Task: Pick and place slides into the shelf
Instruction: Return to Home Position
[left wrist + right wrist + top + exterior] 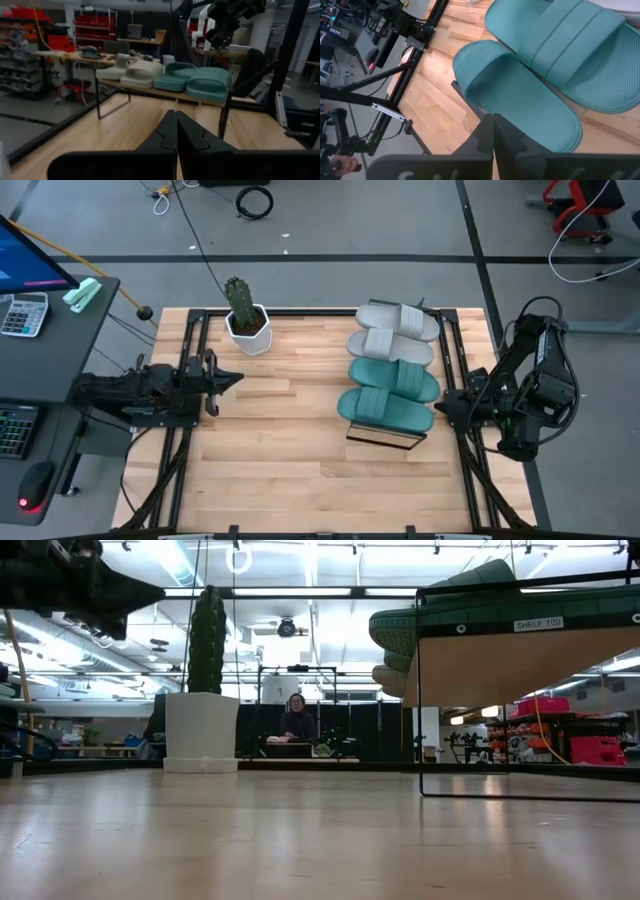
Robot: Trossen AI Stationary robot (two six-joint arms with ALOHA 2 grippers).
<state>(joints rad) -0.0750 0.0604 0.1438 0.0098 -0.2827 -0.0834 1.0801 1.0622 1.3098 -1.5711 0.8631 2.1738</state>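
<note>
Four slides lie side by side on top of the shelf [384, 436]: two light grey slides [396, 332] at the far end and two teal slides [392, 392] at the near end, soles down on the plank. In the left wrist view they show in a row, grey slides [131, 71] and teal slides [196, 81]. My left gripper [232, 379] is shut and hovers at the table's left side, well away from the shelf. My right gripper [440, 410] is shut, just right of the nearest teal slide [520, 105], touching nothing.
A white pot with a cactus [245, 317] stands at the table's far edge, left of the shelf. Dark frame rails [190, 350] run along the table's left and right sides. Bare wood lies between the left gripper and the shelf. A person [297, 718] sits far behind the table.
</note>
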